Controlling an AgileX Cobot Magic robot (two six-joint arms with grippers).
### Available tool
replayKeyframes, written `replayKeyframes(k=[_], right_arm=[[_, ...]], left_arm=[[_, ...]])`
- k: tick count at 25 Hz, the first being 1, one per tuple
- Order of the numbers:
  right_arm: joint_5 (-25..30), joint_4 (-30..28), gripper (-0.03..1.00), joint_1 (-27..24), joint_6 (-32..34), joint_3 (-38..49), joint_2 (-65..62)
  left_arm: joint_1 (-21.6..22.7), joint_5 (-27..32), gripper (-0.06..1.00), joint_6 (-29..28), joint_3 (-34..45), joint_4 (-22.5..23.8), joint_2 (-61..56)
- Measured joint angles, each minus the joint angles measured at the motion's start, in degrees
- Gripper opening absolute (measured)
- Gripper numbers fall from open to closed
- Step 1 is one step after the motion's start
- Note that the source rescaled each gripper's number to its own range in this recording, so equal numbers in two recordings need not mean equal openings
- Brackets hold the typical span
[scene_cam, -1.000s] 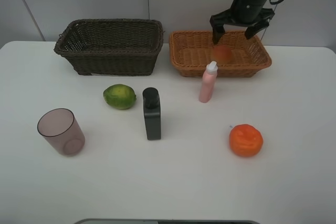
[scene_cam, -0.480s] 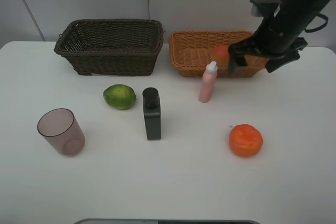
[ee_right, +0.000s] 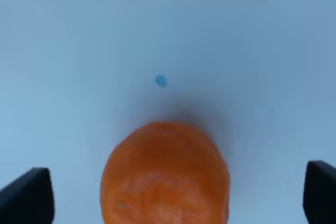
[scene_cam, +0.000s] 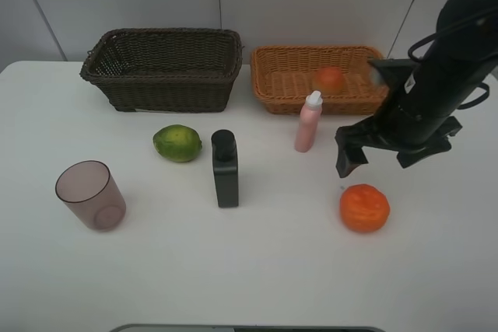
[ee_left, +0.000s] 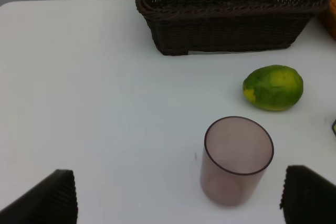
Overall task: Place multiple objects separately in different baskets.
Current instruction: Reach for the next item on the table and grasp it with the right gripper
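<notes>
Peach [scene_cam: 330, 78] lies in the tan basket [scene_cam: 272, 99]; orange [scene_cam: 364, 207] sits outside.

The right gripper [scene_cam: 375, 164] hangs with jaws spread wide near an orange [scene_cam: 364, 207] on a white table [scene_cam: 272, 270]. A peach [scene_cam: 329, 78] lies in the orange-tan basket [scene_cam: 272, 92].

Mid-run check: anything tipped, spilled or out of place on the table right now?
Nothing tipped or spilled. The cup, black bottle and pink bottle stand upright; the peach lies inside the tan basket. Only oddity: a tiny blue speck on the table beside the orange.
</notes>
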Motion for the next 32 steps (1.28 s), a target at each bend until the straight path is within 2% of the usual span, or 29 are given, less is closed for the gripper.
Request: replayKeyframes(k=[5, 11, 21, 32], right_arm=[[-5.0, -0.1, 1.0, 0.1, 6.2, 3.9, 0.0], [-8.3, -0.5, 1.0, 0.1, 10.2, 6.7, 0.0], [-10.3, -0.5, 1.0, 0.1, 11.0, 6.9, 7.1], [-12.3, -0.4, 1.0, 0.7, 11.1, 6.9, 7.7]], left_arm=[[0.0, 0.0, 0.99, 0.0, 0.0, 0.0, 0.0], [0.0, 0.0, 0.99, 0.0, 0.0, 0.0, 0.0], [0.0, 0.0, 0.99, 0.0, 0.0, 0.0, 0.0], [0.0, 0.0, 0.99, 0.0, 0.0, 0.0, 0.0]])
